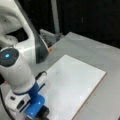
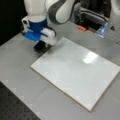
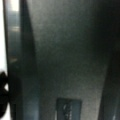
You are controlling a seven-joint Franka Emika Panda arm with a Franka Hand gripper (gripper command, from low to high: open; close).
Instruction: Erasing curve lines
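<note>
While the arm is raised over the table (image 2: 17,62), the gripper (image 2: 41,47) is at the whiteboard's (image 2: 75,72) far-left corner in a front view, above or just off the board edge. In a front view the same gripper (image 1: 43,112) shows at the board's (image 1: 75,85) bottom-left edge, its lower end cut off by the frame. A dark block sits under the blue-and-white wrist housing (image 2: 37,31); can't tell if that's the fingers or something held. Jaw opening: partly open, most likely around something held.

Curve lines (image 1: 58,73): only a faint small dark mark on the board in a front view, up and right of the gripper, apart from it. Can't confirm its shape. Can't make it out in the front view with the glare; there the board surface reads plain white apart from a pale glare patch (image 2: 90,58) right of centre.

Board lies flat on the grey table, brown edge visible along its near side.

Past the board's far edge: small orange object (image 2: 81,28) on the table, and a dark open-framed fixture (image 2: 92,18) behind it.

Wrist view: mostly dark grey surface, white strip (image 3: 3,50) at left edge, dark blob (image 3: 3,95) low left. Can't tell what either is.
</note>
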